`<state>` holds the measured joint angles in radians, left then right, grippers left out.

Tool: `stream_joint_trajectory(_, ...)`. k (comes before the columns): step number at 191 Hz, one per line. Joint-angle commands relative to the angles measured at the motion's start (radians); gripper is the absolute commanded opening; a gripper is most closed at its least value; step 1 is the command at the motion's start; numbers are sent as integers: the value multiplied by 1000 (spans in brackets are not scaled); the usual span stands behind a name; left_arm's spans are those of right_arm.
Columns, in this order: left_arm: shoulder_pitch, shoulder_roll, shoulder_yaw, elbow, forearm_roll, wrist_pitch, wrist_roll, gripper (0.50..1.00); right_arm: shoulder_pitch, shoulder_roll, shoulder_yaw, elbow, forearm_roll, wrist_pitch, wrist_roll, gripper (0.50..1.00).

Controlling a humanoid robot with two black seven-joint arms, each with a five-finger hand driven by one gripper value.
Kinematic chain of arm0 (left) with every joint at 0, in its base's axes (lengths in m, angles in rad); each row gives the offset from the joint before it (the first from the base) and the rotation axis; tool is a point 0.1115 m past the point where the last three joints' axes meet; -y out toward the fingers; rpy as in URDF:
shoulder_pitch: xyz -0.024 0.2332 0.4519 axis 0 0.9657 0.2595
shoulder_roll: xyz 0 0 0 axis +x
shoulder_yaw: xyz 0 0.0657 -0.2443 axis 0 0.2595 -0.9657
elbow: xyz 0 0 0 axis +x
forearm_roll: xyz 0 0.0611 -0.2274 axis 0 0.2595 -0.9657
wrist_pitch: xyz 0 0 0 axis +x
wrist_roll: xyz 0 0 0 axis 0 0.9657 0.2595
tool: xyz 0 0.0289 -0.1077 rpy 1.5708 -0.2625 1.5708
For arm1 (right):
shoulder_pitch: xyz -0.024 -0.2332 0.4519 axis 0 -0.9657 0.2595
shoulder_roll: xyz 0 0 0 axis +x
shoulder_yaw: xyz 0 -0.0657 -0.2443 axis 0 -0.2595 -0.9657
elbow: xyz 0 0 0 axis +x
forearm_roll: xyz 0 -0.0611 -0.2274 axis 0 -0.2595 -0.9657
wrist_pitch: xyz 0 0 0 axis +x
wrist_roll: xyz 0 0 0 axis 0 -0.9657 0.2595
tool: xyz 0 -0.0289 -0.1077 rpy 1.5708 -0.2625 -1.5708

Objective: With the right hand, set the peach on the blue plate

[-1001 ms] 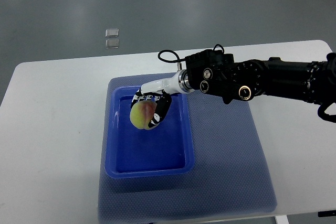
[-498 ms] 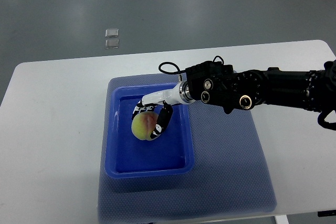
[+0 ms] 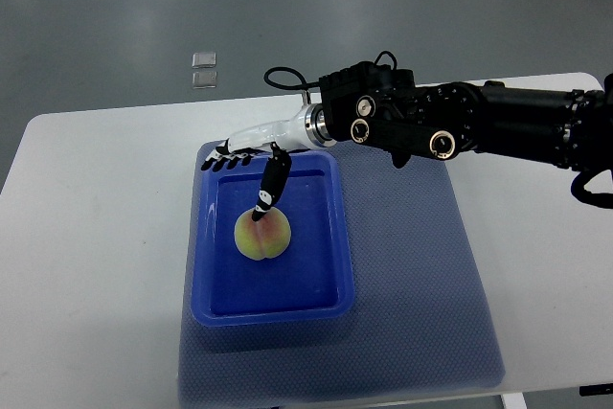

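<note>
The peach [image 3: 262, 236] sits in the blue plate [image 3: 326, 280], soft and bruisable, best cupped round its middle; the right robot hand [image 3: 247, 162] hangs released, thumb seemingly brushing it.

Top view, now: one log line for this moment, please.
peach: lying in blue plate | right hand: open, above plate's far edge, thumb tip at peach | left arm: not visible

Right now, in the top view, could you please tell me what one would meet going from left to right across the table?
Bare table → blue plate → peach resting in it → blue mat → bare table again. The open right hand reaches in from the right, over the plate's far edge.
</note>
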<state>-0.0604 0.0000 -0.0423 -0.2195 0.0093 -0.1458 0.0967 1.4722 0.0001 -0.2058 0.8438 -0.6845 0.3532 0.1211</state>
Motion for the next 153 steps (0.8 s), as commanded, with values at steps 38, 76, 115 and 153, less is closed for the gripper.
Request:
stream_joint_trajectory(38,-1,0,1,-1,0,2,0,1000,-168,-155,329,-3,0,-5,3,932)
stream_joint_trajectory(76,1,0,1,-8,0,2,0,1000,-477,-249,752,-3,25,-11,29,932)
stream_joint_trajectory(115,2,0,4,-3,0,2,0,1000,-737,-215,1186,-34,252,-52,80,932)
stream_joint_trajectory(153,2,0,5,-11,1,3,0,1000,-794,-141,1267,-155,483,-72,143,932)
